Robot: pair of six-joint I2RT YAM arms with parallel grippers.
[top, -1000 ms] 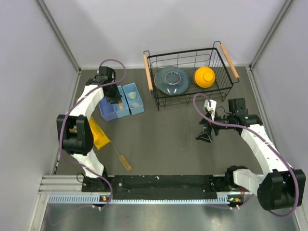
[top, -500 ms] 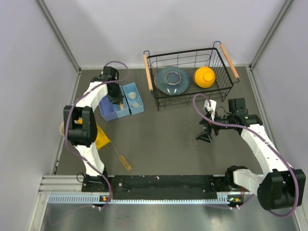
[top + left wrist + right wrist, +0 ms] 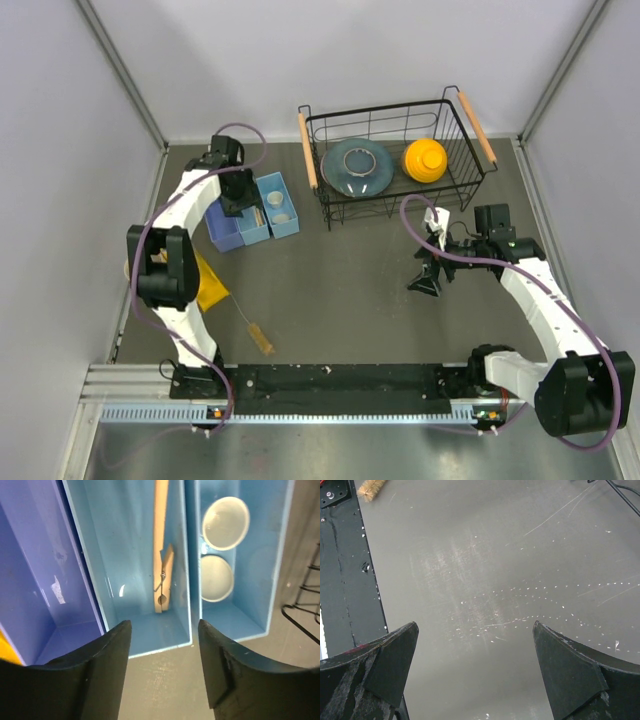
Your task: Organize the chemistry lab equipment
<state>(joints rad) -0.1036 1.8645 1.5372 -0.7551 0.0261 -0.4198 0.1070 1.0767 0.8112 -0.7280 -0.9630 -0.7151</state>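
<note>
My left gripper [image 3: 164, 630] [image 3: 242, 203] hangs open over the near end of the middle light-blue bin [image 3: 125, 635], nothing between its fingers. A tan wooden stick [image 3: 161, 555] lies flat in that bin. Two small white round dishes [image 3: 225, 516] [image 3: 216, 578] sit in the right bin [image 3: 290, 226]. A wire brush with amber bristles [image 3: 256, 334] lies on the table near the front rail; its bristle tip [image 3: 371, 488] shows in the right wrist view. My right gripper [image 3: 428, 278] [image 3: 475, 630] is wide open and empty above bare table.
A darker blue bin [image 3: 225, 235] stands left of the other two. A black wire basket [image 3: 330, 215] at the back holds a blue-grey plate [image 3: 355, 166] and a yellow bowl [image 3: 424, 160]. A yellow item [image 3: 207, 283] lies beside the left arm. The black rail [image 3: 342, 580] runs along the front.
The left gripper's jaws have parted over the middle bin, and the left arm's elbow has shifted a little. The right arm has not moved.
</note>
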